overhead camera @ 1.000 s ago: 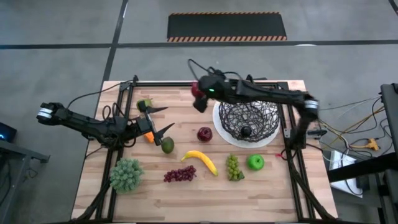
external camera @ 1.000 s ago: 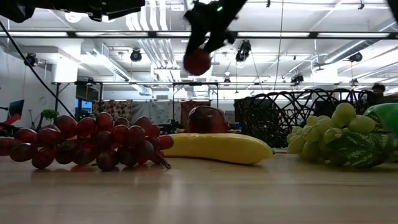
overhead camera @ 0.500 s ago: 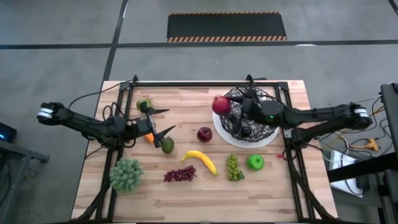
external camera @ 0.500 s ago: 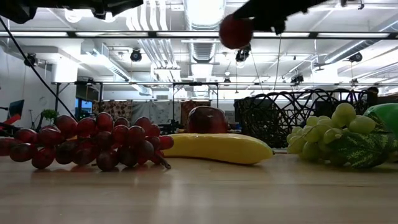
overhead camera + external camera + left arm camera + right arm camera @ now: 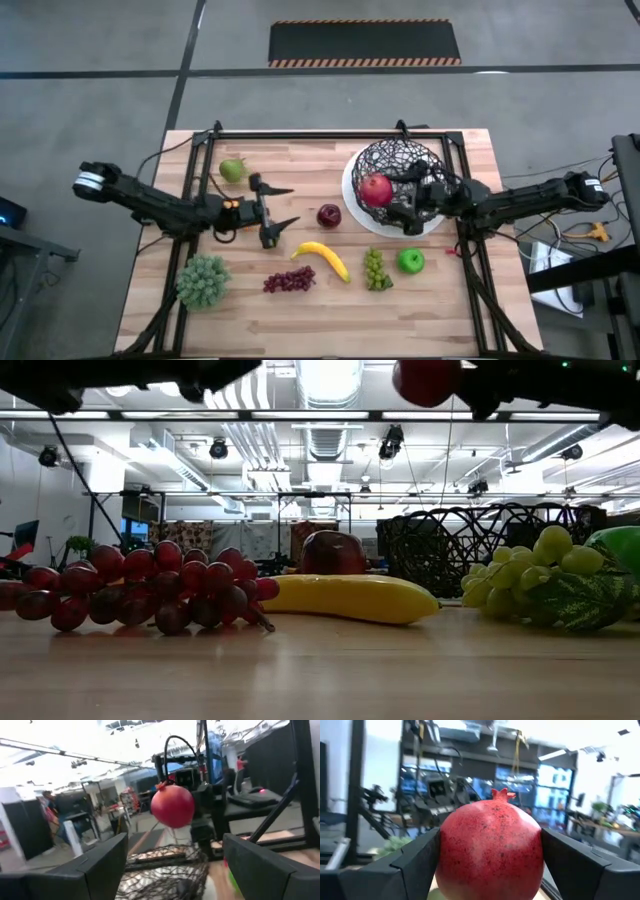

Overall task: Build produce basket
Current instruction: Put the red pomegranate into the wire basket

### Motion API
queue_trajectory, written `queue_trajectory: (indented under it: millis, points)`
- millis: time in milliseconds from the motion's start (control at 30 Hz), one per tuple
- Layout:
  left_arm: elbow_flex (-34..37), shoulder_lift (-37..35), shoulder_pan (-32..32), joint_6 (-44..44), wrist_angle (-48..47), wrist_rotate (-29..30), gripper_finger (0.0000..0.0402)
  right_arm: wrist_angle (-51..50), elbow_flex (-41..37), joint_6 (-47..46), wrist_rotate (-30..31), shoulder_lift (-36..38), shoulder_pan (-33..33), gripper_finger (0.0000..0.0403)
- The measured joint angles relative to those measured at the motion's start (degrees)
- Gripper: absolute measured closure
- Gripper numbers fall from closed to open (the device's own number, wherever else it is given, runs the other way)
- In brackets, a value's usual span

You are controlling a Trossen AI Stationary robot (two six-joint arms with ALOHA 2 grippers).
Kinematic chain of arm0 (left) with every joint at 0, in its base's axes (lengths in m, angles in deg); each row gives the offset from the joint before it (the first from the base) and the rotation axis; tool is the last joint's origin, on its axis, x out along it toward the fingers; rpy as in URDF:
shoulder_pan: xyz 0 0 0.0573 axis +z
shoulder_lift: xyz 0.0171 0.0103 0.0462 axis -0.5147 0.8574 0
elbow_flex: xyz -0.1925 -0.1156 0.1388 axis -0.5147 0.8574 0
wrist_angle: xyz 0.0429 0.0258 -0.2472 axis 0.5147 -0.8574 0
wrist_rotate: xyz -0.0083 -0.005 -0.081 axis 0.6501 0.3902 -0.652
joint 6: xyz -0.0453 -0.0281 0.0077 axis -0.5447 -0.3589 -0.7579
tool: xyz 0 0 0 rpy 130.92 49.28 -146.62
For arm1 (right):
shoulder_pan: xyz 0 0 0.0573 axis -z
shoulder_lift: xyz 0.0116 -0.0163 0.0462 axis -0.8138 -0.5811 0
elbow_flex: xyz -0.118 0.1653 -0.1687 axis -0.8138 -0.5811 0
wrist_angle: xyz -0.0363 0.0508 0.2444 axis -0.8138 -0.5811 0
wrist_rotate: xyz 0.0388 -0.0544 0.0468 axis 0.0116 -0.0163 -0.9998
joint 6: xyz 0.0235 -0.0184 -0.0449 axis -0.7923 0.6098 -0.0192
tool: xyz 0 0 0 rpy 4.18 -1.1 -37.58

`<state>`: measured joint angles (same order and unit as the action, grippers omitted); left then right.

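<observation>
My right gripper (image 5: 388,193) is shut on a red pomegranate (image 5: 376,189), held over the black wire basket (image 5: 400,160) on its white plate. The same fruit shows at the top of the low view (image 5: 425,378) and beyond my left fingers (image 5: 172,806). A dark fruit (image 5: 396,211) lies inside the basket. My left gripper (image 5: 283,206) is open above the table, left of the dark red apple (image 5: 328,215), with the avocado (image 5: 268,239) partly under its near finger. A pear (image 5: 232,169), banana (image 5: 322,258), green grapes (image 5: 375,268), green apple (image 5: 410,261) and purple grapes (image 5: 289,281) rest on the table. My right gripper pinches the pomegranate between its two fingers (image 5: 415,862), one on each opposite side of the fruit (image 5: 449,855). The fingers reach in roughly level from the table's right. The fruit is lifted clear above the basket, its crown (image 5: 499,795) pointing up in the wrist view.
A frilly pale-green leafy bunch (image 5: 203,281) sits near the table's near left corner. A black frame (image 5: 300,136) runs along the far edge and down both sides. Bare wood (image 5: 300,165) lies between the pear and the basket.
My right gripper has carried the pomegranate from beyond the basket's far left rim toward the table's right and near side, and it now hangs over the basket's left part. My left gripper has moved toward the table's right, uncovering the pear.
</observation>
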<state>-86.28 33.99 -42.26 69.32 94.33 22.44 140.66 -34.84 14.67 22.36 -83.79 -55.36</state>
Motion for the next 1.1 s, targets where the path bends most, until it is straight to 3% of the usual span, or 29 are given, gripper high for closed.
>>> queue_trajectory:
  millis: [233,600,867,1100]
  points:
    - [-6.0,15.1,2.1,-1.6,13.1,-7.3,0.0096,7.3,-4.2,0.3,-1.6,0.0,0.0,0.0095]
    - [-23.3,33.7,6.1,-7.8,14.0,-9.4,0.0096,9.3,-5.1,0.6,-5.8,0.0,0.0,0.0093]
    - [-31.6,41.4,8.0,-15.0,14.1,-12.5,0.0096,9.4,-5.0,1.3,-7.6,-0.7,0.0,0.0093]
    - [-35.2,43.9,8.4,-15.2,14.1,-13.9,0.0096,9.6,-5.0,1.4,-9.4,-1.4,0.0,0.0093]
